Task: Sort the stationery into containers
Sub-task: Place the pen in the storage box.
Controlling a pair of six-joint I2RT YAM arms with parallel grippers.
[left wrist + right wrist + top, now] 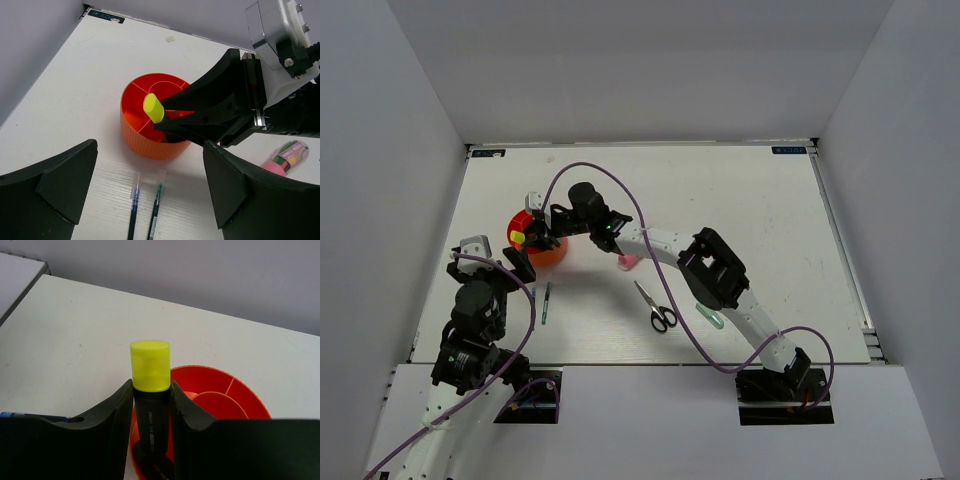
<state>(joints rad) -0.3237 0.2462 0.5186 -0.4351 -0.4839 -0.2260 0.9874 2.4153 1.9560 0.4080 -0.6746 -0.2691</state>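
The white counter [740, 200] carries everything. The right pincer [150, 405] reaches over the round red-orange plastic pot with inner dividers [150, 142], its black fingers partly closed and clamped on either side of the black highlighter with a yellow cap [150, 371]. The highlighter stands cap up, slightly tilted, over the pot's compartments; its lower end is hidden behind the fingers, so which compartment lies beneath it cannot be told. The left pincer [150, 195] hangs wide open and empty on the near side of the pot, holding nothing. The black-handled scissors [657, 308] lie well to the right of the pot and nearer the arm bases. Two slim pens lie side by side on the counter just in front of the pot, one blue [134, 207] and one green [157, 207]. A pink tube-like item [285, 157] lies to the right of the pot. A small pale-green piece [712, 320] lies farther right than the scissors, beside the right arm.
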